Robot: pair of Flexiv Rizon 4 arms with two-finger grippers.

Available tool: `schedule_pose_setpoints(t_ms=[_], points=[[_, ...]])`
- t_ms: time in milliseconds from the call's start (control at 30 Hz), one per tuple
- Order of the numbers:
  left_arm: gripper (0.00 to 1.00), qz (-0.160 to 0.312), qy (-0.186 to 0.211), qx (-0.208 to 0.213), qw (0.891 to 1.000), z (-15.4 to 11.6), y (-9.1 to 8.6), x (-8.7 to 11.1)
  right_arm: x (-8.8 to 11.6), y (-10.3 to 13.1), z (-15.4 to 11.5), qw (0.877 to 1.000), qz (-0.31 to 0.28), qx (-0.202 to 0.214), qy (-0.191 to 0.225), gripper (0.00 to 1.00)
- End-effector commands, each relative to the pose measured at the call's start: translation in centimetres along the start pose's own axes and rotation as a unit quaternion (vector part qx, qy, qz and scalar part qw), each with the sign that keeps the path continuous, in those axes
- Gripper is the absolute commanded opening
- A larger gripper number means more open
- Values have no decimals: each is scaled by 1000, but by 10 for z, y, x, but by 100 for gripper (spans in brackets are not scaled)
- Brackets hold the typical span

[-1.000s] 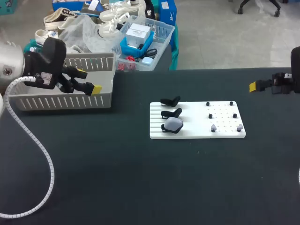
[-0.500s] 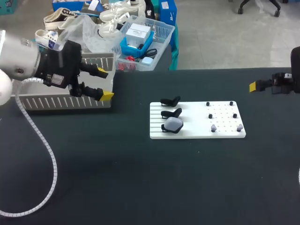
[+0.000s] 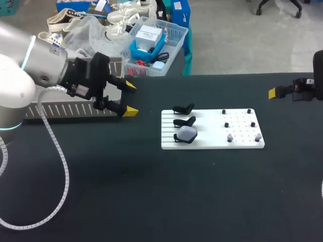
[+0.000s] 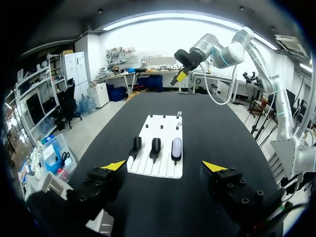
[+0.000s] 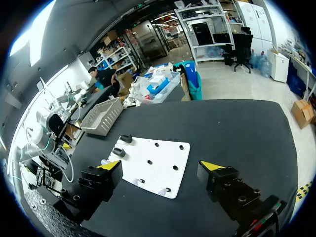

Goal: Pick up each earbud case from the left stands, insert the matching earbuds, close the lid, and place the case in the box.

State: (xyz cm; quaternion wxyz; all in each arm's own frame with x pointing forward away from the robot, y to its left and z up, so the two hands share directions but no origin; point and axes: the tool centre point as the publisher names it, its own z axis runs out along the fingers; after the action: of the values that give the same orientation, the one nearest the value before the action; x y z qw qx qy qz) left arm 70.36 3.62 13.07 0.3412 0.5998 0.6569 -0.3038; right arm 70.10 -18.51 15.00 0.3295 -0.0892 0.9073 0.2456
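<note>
The one case, pale grey with its lid shut, sits on the nearest of three black stands. The other two stands hold nothing. All three stand in a row on the left part of a white board in the middle of the table.

On the board's right part are six black pegs. Two pale earbuds are on the near row and the four pegs behind them are empty.

The box, a grey slatted basket, stands at the table's back left, well apart from the board. The left arm hides much of it.

The left gripper hangs just past the box's right end, between box and board. It points toward the stands, with its fingers spread wide and nothing between them. In the left wrist view the case lies ahead of it, touching neither finger.

The right gripper is over the table's far right, well apart from the board. Its fingers are also spread wide and hold nothing.
</note>
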Motion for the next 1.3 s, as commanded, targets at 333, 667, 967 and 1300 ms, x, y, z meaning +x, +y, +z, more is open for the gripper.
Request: schedule_pose_setpoints(t_ms=[333,667,967,1300], points=[[94,11,10,14,1000,45,1,10,0,-1,0,1000,0,-2,0,100],[63,6,7,-2,1000,61,-3,17,0,-1,0,1000,0,-2,0,100],[70,-4,12,-5,1000,78,-8,25,0,-1,0,1000,0,-2,0,100],[64,-8,6,1,1000,95,-17,24,0,-1,0,1000,0,-2,0,100]])
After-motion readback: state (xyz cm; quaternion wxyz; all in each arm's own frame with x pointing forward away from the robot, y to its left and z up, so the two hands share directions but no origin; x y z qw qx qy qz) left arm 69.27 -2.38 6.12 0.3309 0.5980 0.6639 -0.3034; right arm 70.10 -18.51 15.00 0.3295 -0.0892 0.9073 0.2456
